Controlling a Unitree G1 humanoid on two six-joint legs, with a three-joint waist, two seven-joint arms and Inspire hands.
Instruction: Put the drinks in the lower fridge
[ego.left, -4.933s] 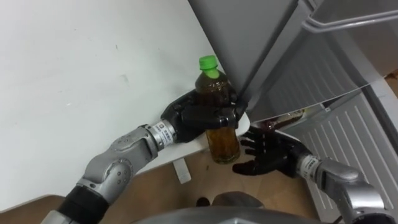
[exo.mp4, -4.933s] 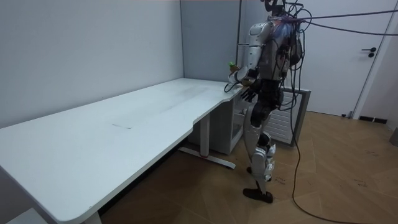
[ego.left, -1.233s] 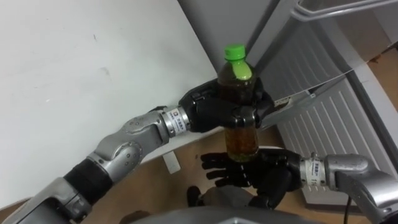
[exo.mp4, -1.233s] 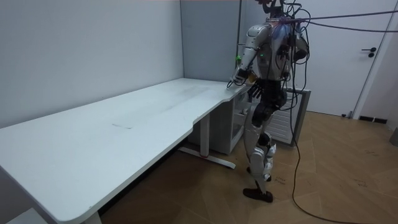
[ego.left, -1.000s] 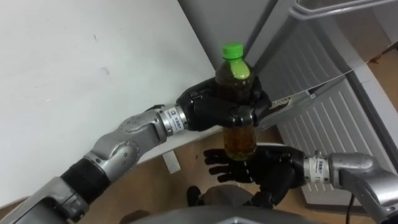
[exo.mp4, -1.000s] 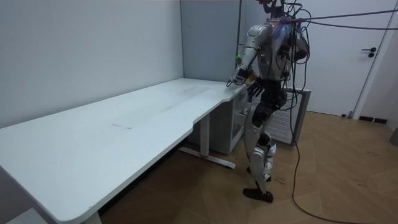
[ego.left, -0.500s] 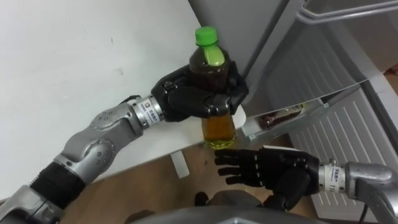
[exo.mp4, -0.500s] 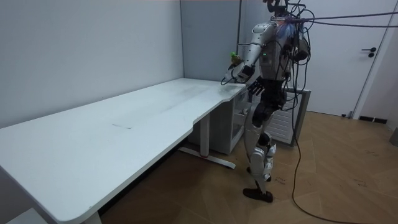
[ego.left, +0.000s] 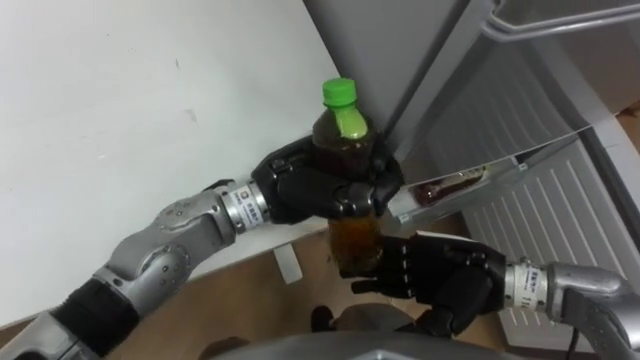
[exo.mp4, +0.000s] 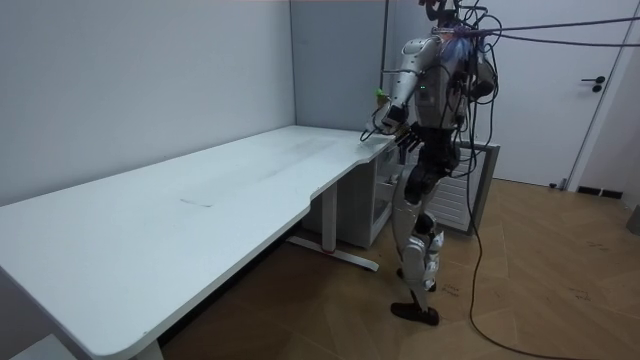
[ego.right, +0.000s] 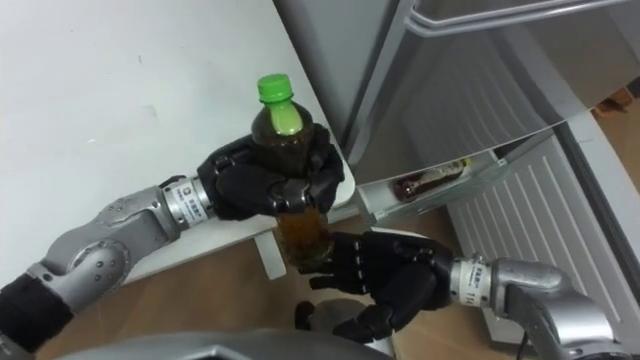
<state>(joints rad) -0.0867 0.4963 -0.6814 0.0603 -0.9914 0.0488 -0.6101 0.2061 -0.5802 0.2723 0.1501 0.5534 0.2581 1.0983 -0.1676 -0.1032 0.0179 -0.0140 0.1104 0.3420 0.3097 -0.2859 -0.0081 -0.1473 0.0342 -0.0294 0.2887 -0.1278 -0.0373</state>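
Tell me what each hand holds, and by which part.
Left hand grips the bottle around its middle, below the cap. Right hand, open, touches the bottle's bottom end.

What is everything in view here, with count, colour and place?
bottle: one, amber drink, green cap, held upright off the table's corner.
table: one, white, on the robot's left.
fridge: one, grey, right of the table.
dark item: one, lying on a fridge shelf; too small to identify.
floor: brown wood, below.
left hand: black, fingers curled round the bottle.
right hand: black, open, at the bottle's base.
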